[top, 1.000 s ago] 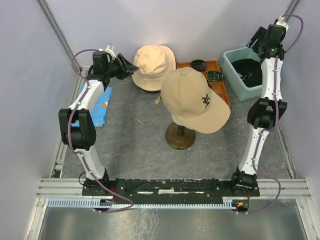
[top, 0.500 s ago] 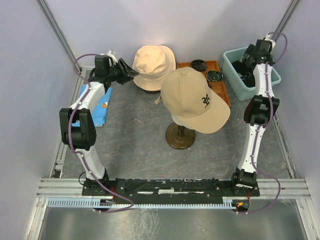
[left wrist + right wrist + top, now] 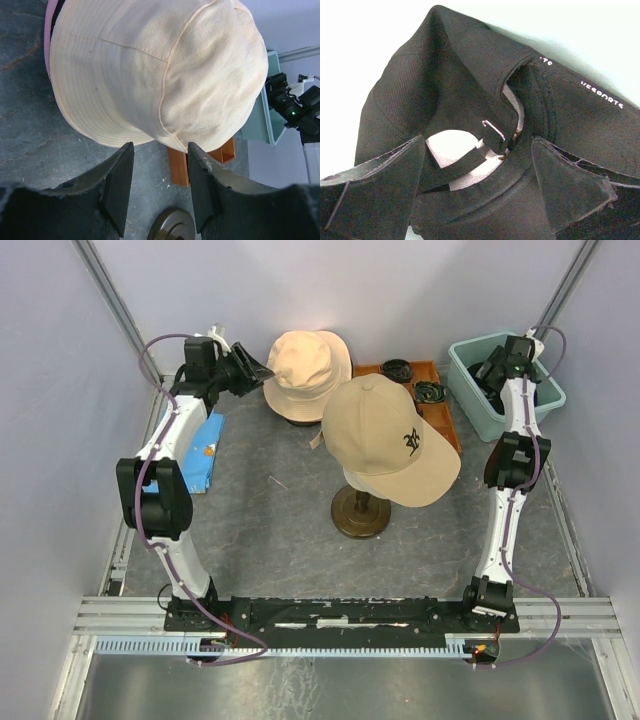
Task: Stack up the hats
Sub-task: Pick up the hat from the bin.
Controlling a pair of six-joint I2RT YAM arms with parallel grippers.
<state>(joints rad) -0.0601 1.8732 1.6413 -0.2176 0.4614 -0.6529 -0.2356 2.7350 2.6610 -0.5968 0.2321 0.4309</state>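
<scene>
The soft, light black cap [image 3: 445,75] is best gripped at its back strap [image 3: 465,162], where the right pincer [image 3: 479,142] is held released; the left pincer [image 3: 160,146] is released too.

- The left arm [image 3: 172,435] reaches toward the far left, bent at the elbow, with the wrist turned to the right.
- The left gripper [image 3: 160,146] has its jaws partly apart, with nothing between them.
- The right arm [image 3: 512,465] stretches to the far right corner.
- The right gripper [image 3: 479,141] points down, jaws spread wide.
</scene>
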